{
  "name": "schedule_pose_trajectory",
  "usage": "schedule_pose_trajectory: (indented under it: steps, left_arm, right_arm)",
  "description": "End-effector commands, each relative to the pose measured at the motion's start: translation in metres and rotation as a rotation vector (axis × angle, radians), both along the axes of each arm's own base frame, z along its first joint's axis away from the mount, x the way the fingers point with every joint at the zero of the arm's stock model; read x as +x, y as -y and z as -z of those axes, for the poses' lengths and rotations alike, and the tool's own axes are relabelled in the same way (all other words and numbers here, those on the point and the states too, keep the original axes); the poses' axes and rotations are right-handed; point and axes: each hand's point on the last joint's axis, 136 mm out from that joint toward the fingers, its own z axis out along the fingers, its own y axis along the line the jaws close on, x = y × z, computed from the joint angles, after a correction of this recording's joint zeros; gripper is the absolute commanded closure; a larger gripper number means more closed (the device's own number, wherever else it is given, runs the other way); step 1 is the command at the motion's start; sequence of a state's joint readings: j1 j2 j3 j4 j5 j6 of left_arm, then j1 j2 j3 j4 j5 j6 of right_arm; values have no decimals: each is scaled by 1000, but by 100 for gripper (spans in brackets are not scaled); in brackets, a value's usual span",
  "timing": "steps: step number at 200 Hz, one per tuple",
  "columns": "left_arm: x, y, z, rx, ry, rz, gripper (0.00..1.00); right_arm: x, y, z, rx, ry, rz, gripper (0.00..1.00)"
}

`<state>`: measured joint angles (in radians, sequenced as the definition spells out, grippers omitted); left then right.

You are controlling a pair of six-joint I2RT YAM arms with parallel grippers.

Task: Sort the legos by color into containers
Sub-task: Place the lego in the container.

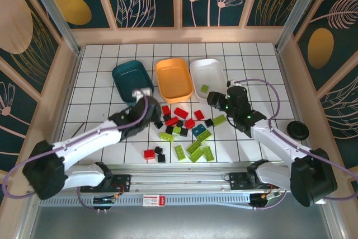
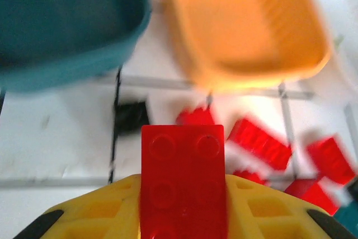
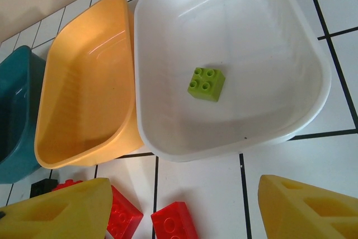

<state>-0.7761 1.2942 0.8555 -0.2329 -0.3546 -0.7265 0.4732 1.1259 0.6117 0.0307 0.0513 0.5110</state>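
Legos [image 1: 184, 130]: loose scatter of red, lime green and black bricks, plus one teal, on the worktop [image 1: 100, 82] just near of the tubs, between the two arms.
Red brick [image 2: 183, 177]: pinched in the left pincer [image 2: 183, 205], studs facing the wrist camera, raised above the worktop near the teal and orange tubs.
Lime green brick [image 3: 206, 84]: lying in the white tub [image 3: 291, 37], studs up.
Tubs: far row, teal tub [image 3: 14, 110] left, orange tub [image 3: 84, 82] middle, white tub right, orange and white touching.
Right pincer [image 3: 184, 188]: spread, nothing between its fingers, just near of the white tub.
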Motion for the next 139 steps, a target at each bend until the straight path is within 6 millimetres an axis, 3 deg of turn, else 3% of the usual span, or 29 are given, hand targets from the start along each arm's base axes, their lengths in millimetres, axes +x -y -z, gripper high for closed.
schedule_pose_trajectory:
  steps: [1,24,28,62,114,139]
  left_arm:
    - [46,37,-24,31,59,89,68]
    - [104,59,-21,31,46,81,70]
    - [114,61,-9,48,26,75,70]
    - [176,72,19,78,-23,37,72]
    - [218,75,60,110,-91,-9,69]
    - [227,79,64,112,-96,-9,54]
  right_arm:
    - [-3,3,3,19,1,19,31]
    - [-7,7,7,14,-11,26,31]
    - [-9,8,8,13,-13,27,31]
    - [-16,12,9,10,-14,30,30]
    - [-23,16,8,19,-10,36,31]
    - [-26,18,8,21,-13,39,31]
